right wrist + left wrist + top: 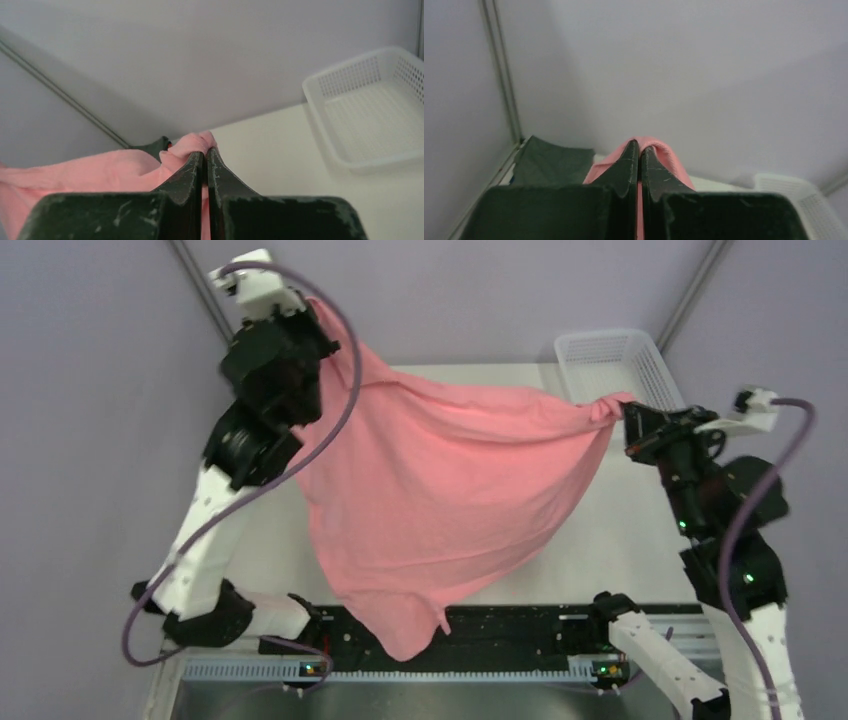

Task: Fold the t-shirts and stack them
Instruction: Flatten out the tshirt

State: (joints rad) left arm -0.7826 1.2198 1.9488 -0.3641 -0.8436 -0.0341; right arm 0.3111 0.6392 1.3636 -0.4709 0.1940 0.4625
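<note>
Top external shows the pink t-shirt point(440, 510) stretched left-right, pinched by left gripper point(320, 325) and right gripper point(625, 415), tip hanging nearward.

The pale table point(625, 530) carries a white mesh basket point(612, 360) at its far right corner. Over at the far left corner a dark grey shirt point(551, 162) lies flat, close by the wall.
</note>
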